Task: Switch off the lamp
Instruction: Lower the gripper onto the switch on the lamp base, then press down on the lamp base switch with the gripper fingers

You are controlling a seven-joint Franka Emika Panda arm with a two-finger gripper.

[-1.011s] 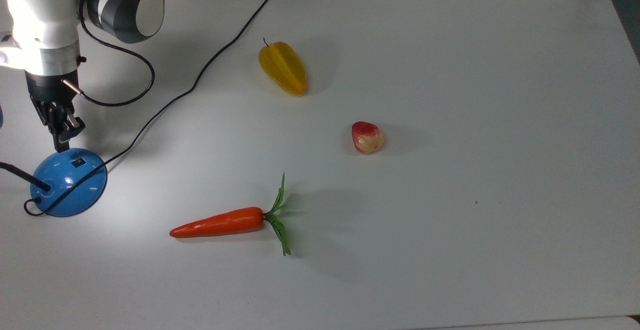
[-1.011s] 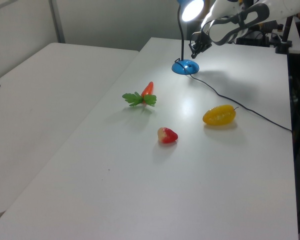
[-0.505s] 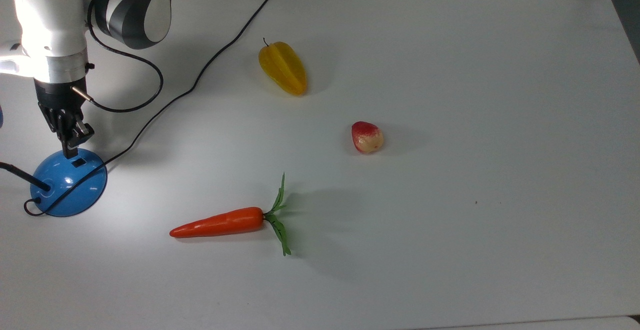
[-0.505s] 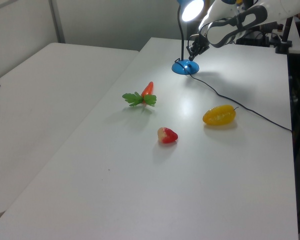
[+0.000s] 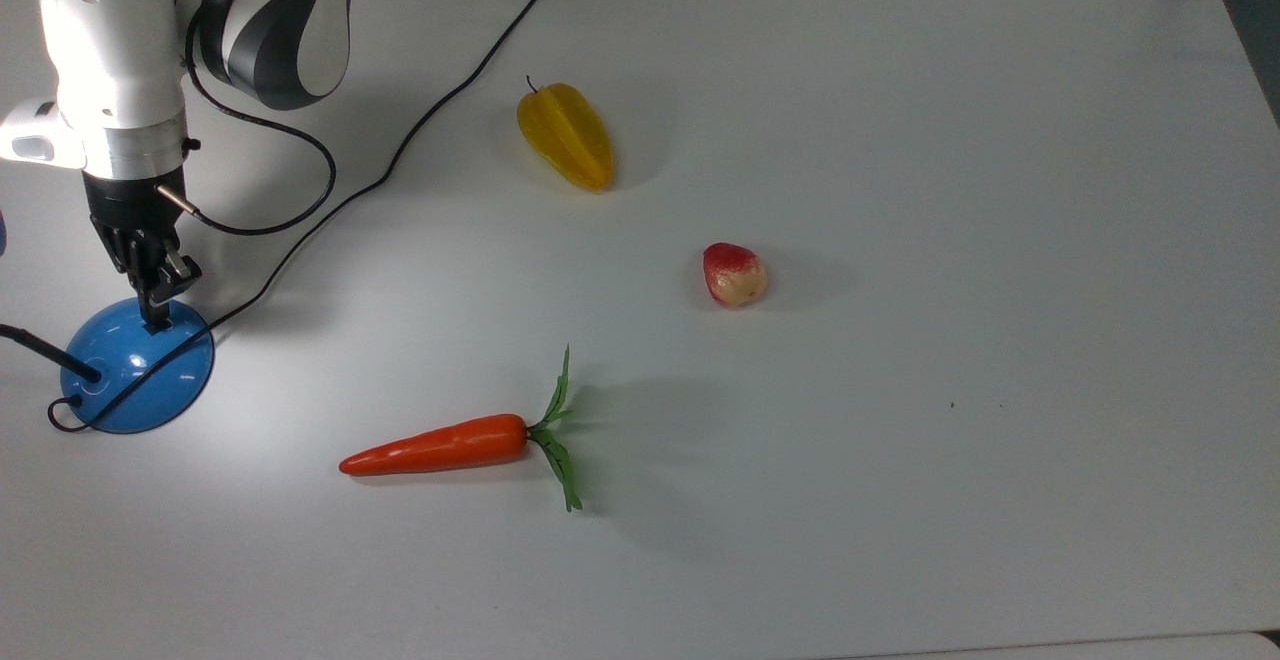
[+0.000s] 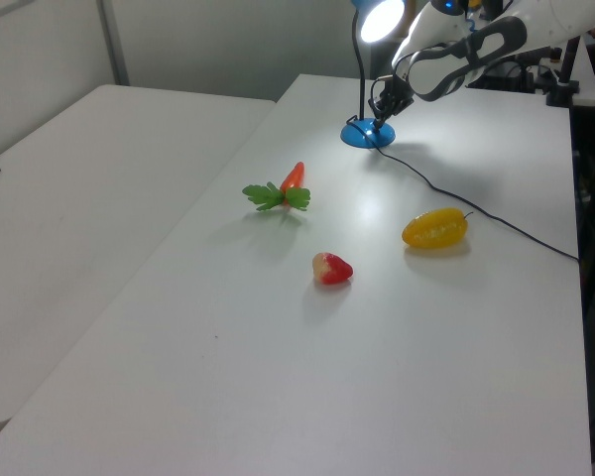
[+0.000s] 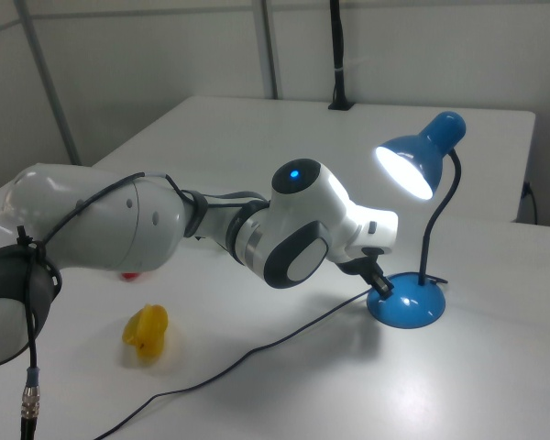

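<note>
the lamp point(image 5: 137, 368) stands at the far left of the top view, near the left edge of the white surface point(image 5: 900, 440), its glossy blue base dome-shaped, with a thin black neck rising from it. in the right view its blue shade point(image 7: 420, 159) glows bright, lit. the gripper point(image 5: 157, 312) points down onto the upper part of the base, its tip touching the blue dome at the spot where the small black switch sits (the tip covers the switch in the top view). the fingers point(image 5: 150, 270) look pressed together into one narrow black tip. in the left view the gripper point(image 6: 380, 116) meets the base just beside the neck, and in the right view it point(image 7: 381, 286) touches the left side of the dome.

a black cord point(image 5: 400, 150) runs from the base across the surface toward the top edge of the top view. a yellow starfruit point(image 5: 566, 136), a red and cream fruit point(image 5: 734, 274) and an orange carrot point(image 5: 440, 447) with green leaves lie well apart from the lamp.
</note>
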